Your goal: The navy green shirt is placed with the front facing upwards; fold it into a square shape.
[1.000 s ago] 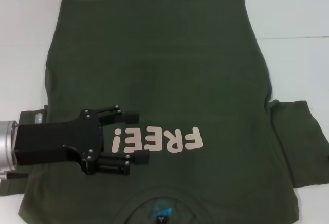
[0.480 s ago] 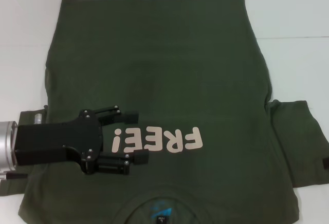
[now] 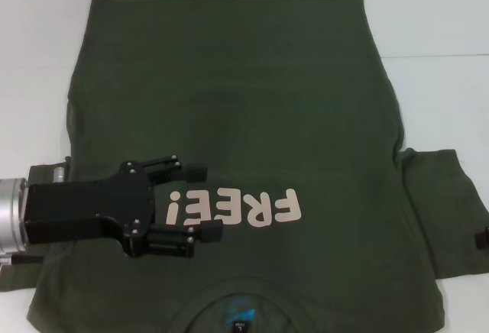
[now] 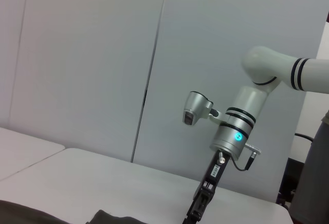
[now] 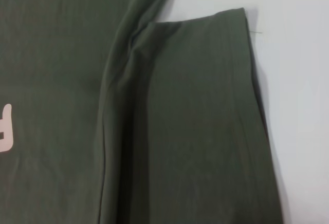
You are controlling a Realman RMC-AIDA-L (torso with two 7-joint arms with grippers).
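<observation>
Navy green shirt (image 3: 237,119) lies flat, front up, on the white worktop (image 3: 435,20), collar nearest the robot, hem at the far side. Blue neck label (image 3: 238,316) at the near edge, pale "FREE!" lettering (image 3: 231,208) just beyond it. Left claw (image 3: 205,202) sits over the chest on the shirt's left side, fingers spread wide either side of the "!" end of the lettering, holding nothing. Right sleeve (image 3: 443,211) spread out flat on the worktop. Right claw (image 3: 481,238): only a dark tip at the edge of the head view by that sleeve; can't tell how far open.
</observation>
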